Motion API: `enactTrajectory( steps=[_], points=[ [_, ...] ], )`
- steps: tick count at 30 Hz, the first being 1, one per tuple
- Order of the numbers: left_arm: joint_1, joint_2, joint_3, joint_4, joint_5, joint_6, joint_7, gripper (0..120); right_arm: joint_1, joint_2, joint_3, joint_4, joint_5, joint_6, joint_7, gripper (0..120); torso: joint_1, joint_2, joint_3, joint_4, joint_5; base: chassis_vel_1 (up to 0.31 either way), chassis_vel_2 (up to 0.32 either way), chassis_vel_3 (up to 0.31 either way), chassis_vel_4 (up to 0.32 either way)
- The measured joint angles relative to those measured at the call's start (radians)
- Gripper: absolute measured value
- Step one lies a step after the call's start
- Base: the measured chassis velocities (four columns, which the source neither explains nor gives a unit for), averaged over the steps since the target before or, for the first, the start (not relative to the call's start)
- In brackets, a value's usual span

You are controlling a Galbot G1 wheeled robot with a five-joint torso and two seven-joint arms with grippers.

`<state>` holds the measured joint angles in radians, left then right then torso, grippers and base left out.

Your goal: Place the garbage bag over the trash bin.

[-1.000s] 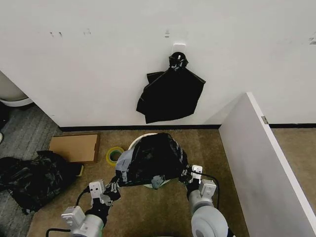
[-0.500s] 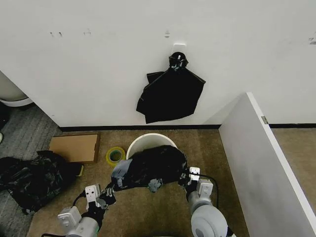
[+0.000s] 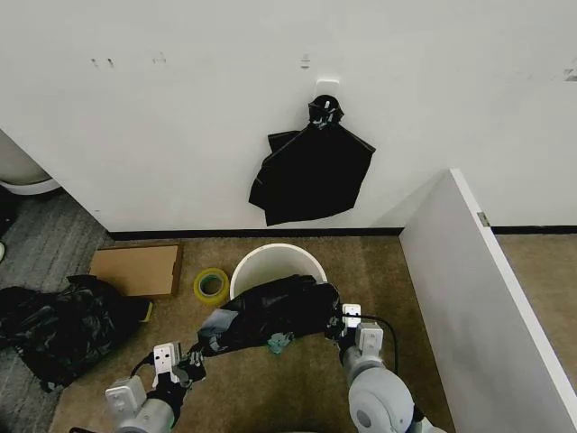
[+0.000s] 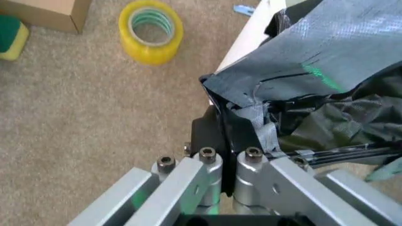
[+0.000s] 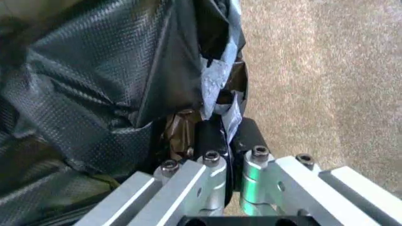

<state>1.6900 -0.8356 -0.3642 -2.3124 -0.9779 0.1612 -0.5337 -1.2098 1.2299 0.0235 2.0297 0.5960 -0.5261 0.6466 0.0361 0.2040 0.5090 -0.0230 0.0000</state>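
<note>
The garbage bag [image 3: 270, 316] hangs stretched between both grippers, draped over the near rim of the trash bin [image 3: 263, 264]. The left gripper [image 3: 200, 348] and right gripper [image 3: 338, 326] each clench an edge.

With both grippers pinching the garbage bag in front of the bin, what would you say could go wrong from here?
1. The garbage bag hangs bunched between the left gripper and right gripper, near the trash bin's front rim; its mouth may not open over the rim.
2. Both pinch thin, crumpled film edges, which could tear or slip.
3. The yellow tape roll sits close beside the bin.
</note>
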Motion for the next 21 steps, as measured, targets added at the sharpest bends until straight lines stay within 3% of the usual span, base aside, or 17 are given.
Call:
enactTrajectory(
  steps=[9,21],
  points=[
    [-0.001,0.000,0.020,-0.004,0.016,0.006,-0.001,0,-0.006,-0.009,-0.004,0.002,-0.003,-0.032,0.000,0,0.000,0.000,0.000,0.0000,0.0000,0.000,0.000,0.000,0.000],
    [-0.051,0.004,0.057,0.053,0.013,0.021,-0.025,0,0.037,-0.010,-0.028,-0.046,-0.007,-0.049,-0.009,0,0.000,0.000,0.000,0.0000,0.0000,0.000,0.000,0.000,0.000]
  ],
)
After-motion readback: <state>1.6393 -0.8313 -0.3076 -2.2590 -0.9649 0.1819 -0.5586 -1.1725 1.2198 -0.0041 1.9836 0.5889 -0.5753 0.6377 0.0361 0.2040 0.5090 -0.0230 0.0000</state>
